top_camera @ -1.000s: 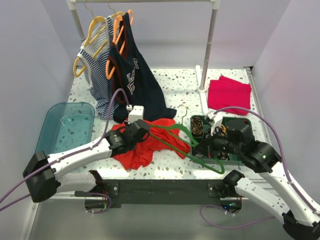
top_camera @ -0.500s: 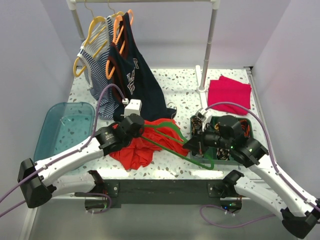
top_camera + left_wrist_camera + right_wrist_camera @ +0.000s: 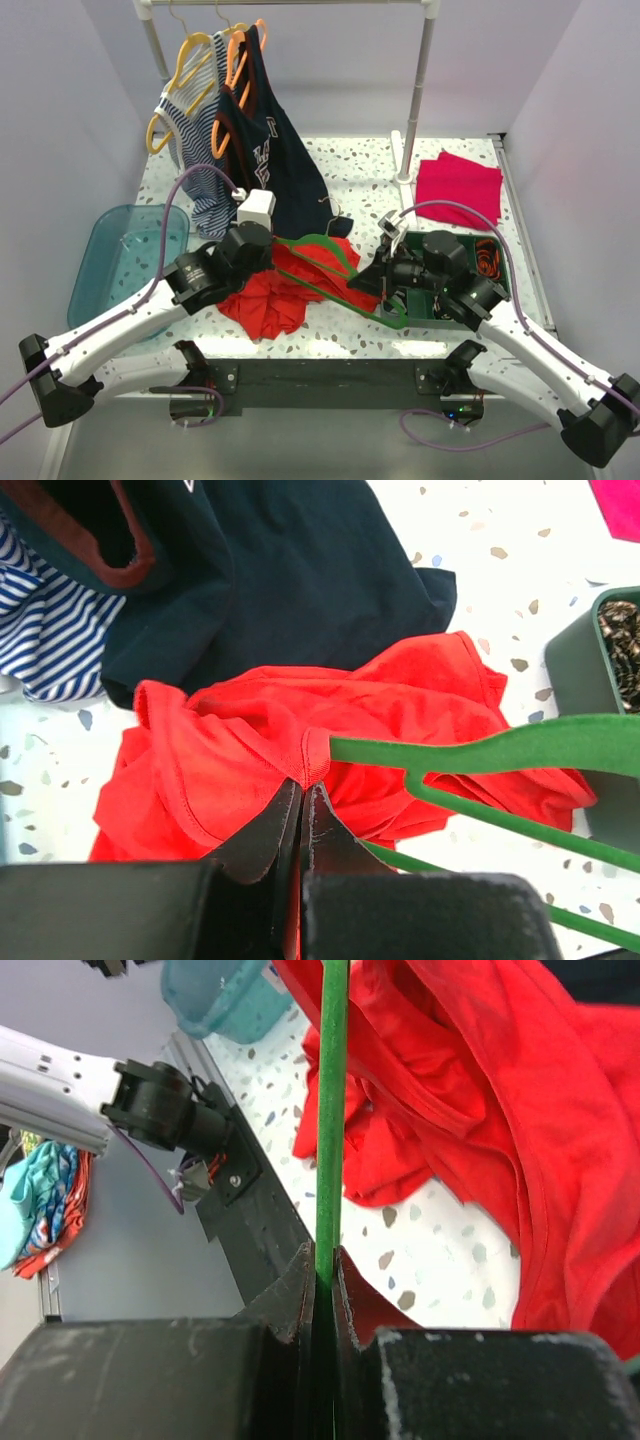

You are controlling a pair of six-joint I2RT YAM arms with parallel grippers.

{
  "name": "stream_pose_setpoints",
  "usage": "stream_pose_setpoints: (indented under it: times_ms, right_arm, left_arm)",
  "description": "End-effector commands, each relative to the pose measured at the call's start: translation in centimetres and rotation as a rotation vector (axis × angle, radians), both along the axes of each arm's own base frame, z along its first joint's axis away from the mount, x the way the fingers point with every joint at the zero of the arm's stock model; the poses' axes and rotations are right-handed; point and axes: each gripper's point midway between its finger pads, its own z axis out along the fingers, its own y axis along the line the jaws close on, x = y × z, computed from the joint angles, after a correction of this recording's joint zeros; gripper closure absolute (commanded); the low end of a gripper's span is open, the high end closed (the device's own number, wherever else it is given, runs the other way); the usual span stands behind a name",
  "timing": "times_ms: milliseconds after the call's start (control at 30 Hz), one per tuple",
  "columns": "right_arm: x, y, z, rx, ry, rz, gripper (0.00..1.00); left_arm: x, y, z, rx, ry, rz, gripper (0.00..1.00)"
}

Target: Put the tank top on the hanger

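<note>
My left arm has risen and my right arm has swung left over the last second, and the hanger [image 3: 500, 748] has come with them. Its green shoulder now meets the tank top [image 3: 220, 750], which lies crumpled on the worktop [image 3: 350, 170] near the front edge. My left pincer [image 3: 300, 800] is clenched on a small fold of red hem. My right pincer [image 3: 325, 1260] is clenched on the hanger's shoulder, near its right end.

I see three risks. The pinch holds so little cloth that a tug could pull it free. The hanger tip may ride over the fabric instead of entering an opening, since I cannot tell which hole this fold borders. The hanger could also twist in my grip, or snag the navy top [image 3: 300, 570] just beyond.
</note>
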Motion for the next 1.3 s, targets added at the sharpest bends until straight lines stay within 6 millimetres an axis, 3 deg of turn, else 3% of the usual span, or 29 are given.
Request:
stream_pose_setpoints:
  times_ms: [0, 100, 267, 400, 567, 767, 933, 1000, 1033, 1100, 1267]
  right_arm:
    - [0.9, 1.8, 3.4, 0.103, -0.132, 0.064, 1.0]
    - [0.7, 2.1, 2.6, 0.085, -0.135, 0.098, 1.0]
    - [0.6, 2.8, 2.4, 0.087, -0.172, 0.146, 1.0]
    - [0.0, 1.9, 1.8, 0.025, -0.173, 0.157, 1.0]
    - [-1.2, 2.2, 2.4, 0.08, -0.167, 0.207, 1.0]
    - [-0.5, 3.8, 3.5, 0.159, -0.177, 0.225, 1.0]
    - [1.2, 6.1, 4.3, 0.191, -0.215, 0.206, 1.0]
    - [1.6, 7.0, 4.9, 0.199, -0.231, 0.208, 1.0]
    - [1.8, 7.7, 4.2, 0.184, -0.225, 0.207, 1.0]
    - [2.1, 8.3, 4.4, 0.193, -0.242, 0.195, 1.0]
    - [2.9, 8.7, 4.1, 0.163, -0.264, 0.147, 1.0]
  left_arm:
    - [0.5, 1.1, 2.7, 0.035, -0.055, 0.024, 1.0]
    - [0.6, 0.5, 4.0, 0.034, -0.087, -0.033, 1.0]
    - [0.9, 1.6, 5.5, 0.098, -0.123, -0.021, 0.99]
    - [0.8, 3.7, 5.1, 0.173, -0.105, 0.05, 0.99]
    - [0.5, 3.9, 5.5, 0.165, -0.12, 0.034, 0.96]
    - [0.0, 1.4, 7.1, 0.074, -0.175, -0.12, 0.95]
    - [0.0, -0.4, 6.9, 0.069, -0.168, -0.213, 0.96]
    - [-0.1, -0.8, 6.8, 0.061, -0.162, -0.231, 0.9]
    - [-0.1, -0.8, 6.6, 0.061, -0.162, -0.231, 0.88]
    - [0.1, -0.5, 6.8, 0.055, -0.174, -0.211, 0.72]
    - [-0.4, 0.6, 7.6, 0.026, -0.195, -0.173, 0.44]
